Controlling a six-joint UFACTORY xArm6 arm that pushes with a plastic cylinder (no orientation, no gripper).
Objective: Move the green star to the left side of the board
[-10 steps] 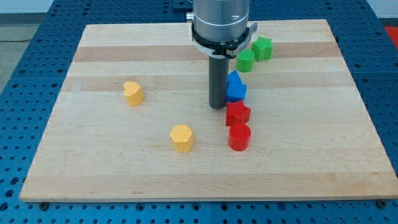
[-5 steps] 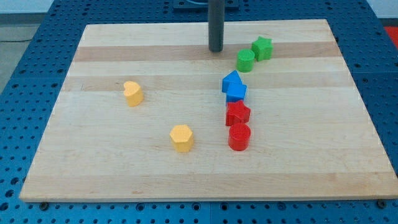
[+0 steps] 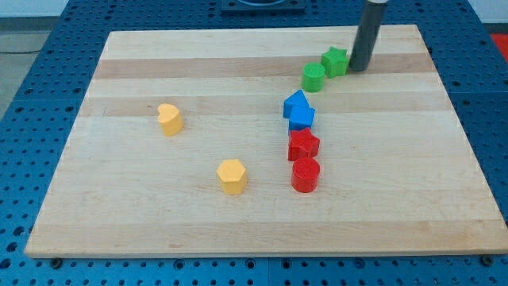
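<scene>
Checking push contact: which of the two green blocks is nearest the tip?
The green star, the one farther toward the view's top right. My tip sits just at its right; the green cylinder lies beyond it, down-left.

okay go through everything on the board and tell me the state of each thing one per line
my tip: on the board, just to the view's right of the green star.
green star: upright, near the view's top right, close beside the green cylinder.
green cylinder: upright.
blue blocks: two, pressed together.
red star-like block: upright, against the red cylinder.
red cylinder: upright.
yellow heart: alone, view's left.
yellow hexagon: alone.
</scene>
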